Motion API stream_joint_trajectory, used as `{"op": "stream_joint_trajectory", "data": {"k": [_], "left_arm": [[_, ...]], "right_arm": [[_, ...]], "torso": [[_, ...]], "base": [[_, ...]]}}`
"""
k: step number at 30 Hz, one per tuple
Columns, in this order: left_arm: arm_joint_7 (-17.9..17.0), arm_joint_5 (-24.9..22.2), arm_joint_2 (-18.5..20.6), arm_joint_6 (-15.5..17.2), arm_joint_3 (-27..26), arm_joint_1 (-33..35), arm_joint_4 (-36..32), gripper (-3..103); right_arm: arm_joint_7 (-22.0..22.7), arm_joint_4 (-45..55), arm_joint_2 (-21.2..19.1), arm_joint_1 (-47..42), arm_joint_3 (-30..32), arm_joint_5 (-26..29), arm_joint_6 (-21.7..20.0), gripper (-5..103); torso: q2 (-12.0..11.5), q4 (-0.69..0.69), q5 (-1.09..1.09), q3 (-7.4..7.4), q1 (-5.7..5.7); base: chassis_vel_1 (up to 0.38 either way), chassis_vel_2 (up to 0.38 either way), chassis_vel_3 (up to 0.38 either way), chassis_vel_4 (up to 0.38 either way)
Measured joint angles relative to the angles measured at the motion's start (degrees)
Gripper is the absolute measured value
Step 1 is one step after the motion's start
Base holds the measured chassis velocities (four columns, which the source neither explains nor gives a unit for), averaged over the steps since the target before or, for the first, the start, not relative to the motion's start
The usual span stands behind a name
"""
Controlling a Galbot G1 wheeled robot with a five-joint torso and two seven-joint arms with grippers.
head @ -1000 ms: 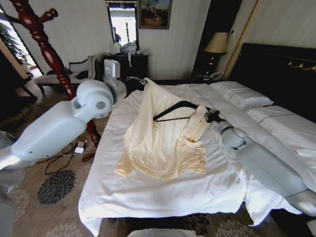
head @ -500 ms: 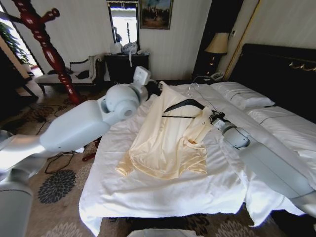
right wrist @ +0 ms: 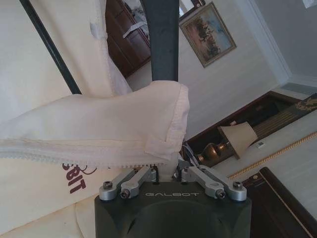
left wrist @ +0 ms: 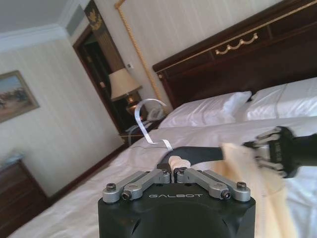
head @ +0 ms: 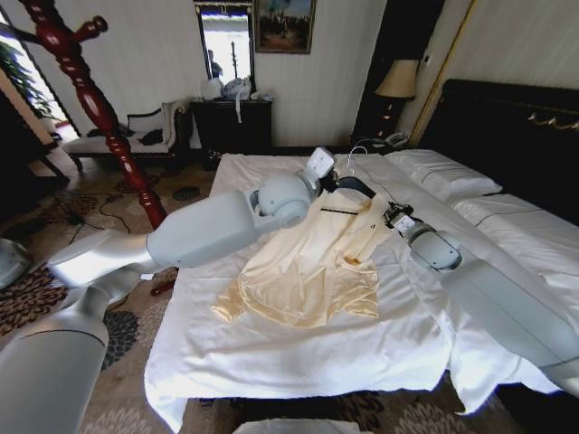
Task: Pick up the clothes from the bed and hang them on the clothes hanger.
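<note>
**Both claws clamped on the shirt at the hanger**

The left claw (left wrist: 176,172) is pinched together on a small fold of the cream shirt (head: 312,267), just below the silver hook of the hanger (left wrist: 198,152). The right claw (right wrist: 168,171) is closed on the shirt's hemmed edge, with the hanger's black bar running straight up past it. In the head view, the left claw (head: 330,181) is held at about 12 o'clock of the shirt and the right claw (head: 387,215) at about 2 o'clock. The shirt's upper part is lifted between them, while its lower part is spread flat on the bed (head: 271,353).

Bare white duvet lies around the shirt towards 6 and 9 o'clock. The bed's near edge hangs over the patterned carpet (head: 127,334). The pillows (head: 443,172) and black headboard (head: 507,127) close off the 2 o'clock side. The red wooden coat stand (head: 99,108) is seen at 10 o'clock, close beside the bed's left edge.
</note>
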Motion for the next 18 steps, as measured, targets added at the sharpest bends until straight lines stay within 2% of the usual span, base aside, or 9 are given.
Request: {"op": "stream_joint_trajectory", "data": {"k": [1, 4, 5, 9, 13, 15, 18], "left_arm": [[0.0, 0.0, 0.0, 0.0, 0.0, 0.0, 0.0, 1], [1.2, -0.73, -1.51, -4.24, 0.36, 1.3, -0.3, 1], [1.2, -0.73, -1.51, -4.24, 0.36, 1.3, -0.3, 1], [3.68, -0.42, -2.36, -9.69, 0.52, 1.85, -0.79, 1], [4.95, -0.6, -2.66, -10.29, 0.56, 1.48, -0.87, 1], [6.11, -1.12, -1.51, -10.62, 0.67, 1.52, -2.3, 0], [7.51, -1.68, 0.23, -11.08, 0.76, 2.11, -4.34, 11]], "right_arm": [[0.0, 0.0, 0.0, 0.0, 0.0, 0.0, 0.0, 17], [0.22, 1.17, 0.35, -0.11, 0.01, 0.31, -0.07, 17], [0.22, 1.17, 0.35, -0.11, 0.01, 0.31, -0.07, 17], [0.28, 1.8, 0.55, -0.46, 0.0, 0.33, 0.13, 17], [0.33, 2.64, 0.64, -0.83, 0.0, 0.27, 0.4, 17], [0.46, 2.85, 0.71, -0.9, 0.14, 0.27, 0.76, 17], [0.47, 2.87, 0.51, -0.96, 0.3, 0.28, 1.37, 17]], "torso": [[0.0, 0.0, 0.0, 0.0, 0.0], [0.0, -0.02, 0.0, 0.0, -0.01], [0.0, -0.02, 0.0, 0.0, -0.01], [0.0, -0.01, 0.0, 0.0, 0.0], [0.0, -0.03, 0.0, -0.01, 0.0], [0.0, -0.04, 0.0, 0.0, 0.0], [0.0, -0.01, -0.01, 0.0, 0.0]], "base": [[0.0, 0.0, 0.0, 0.0], [0.0, 0.0, 0.0, 0.0], [0.0, 0.0, 0.0, 0.0], [0.0, 0.0, 0.0, 0.0], [0.0, 0.0, 0.0, 0.0], [0.0, 0.0, 0.0, 0.0], [0.0, 0.0, 0.0, 0.0]]}}
